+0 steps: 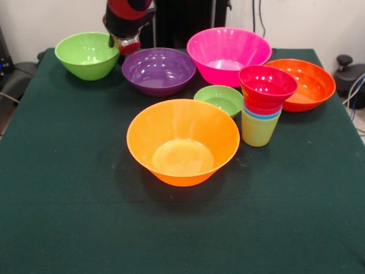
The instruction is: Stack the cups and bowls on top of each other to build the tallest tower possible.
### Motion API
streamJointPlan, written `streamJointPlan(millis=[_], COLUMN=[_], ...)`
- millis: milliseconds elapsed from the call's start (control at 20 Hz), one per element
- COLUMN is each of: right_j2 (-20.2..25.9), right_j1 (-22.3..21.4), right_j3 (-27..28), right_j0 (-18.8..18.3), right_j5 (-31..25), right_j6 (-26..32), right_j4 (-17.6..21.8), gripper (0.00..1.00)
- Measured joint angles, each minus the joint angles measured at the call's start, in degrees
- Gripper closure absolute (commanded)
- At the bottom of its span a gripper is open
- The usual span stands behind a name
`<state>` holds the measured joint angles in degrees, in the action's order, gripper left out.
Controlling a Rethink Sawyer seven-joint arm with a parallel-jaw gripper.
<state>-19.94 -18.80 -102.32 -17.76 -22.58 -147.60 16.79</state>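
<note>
While the tower is standing four pieces tall, six bowls are waiting loose; end effector state unclear.

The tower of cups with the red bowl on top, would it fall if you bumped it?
Probably yes. The tower stands on a narrow yellow-green cup and widens to a small red bowl, so it looks top-heavy. Its glossy plastic likely slides easily.

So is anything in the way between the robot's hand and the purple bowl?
Nothing visible is. The gripper hangs at the far rim of the purple bowl, between it and the lime green bowl. No other thing sits between them; the tower stands away across the table.
</note>
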Motion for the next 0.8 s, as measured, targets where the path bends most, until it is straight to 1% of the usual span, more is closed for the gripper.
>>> streamJointPlan(millis=[200, 350, 800], right_j2=[-0.1, -0.2, -0.3], right_j1=[0.0, 0.2, 1.9], right_j3=[-0.3, -0.3, -0.3], right_j0=[-0.1, -0.2, -1.0], right_j5=[0.5, 2.0, 9.8], right_j6=[0.0, 0.0, 0.0], right_j4=[0.0, 0.0, 1.0], gripper=[0.0, 0.0, 0.0])
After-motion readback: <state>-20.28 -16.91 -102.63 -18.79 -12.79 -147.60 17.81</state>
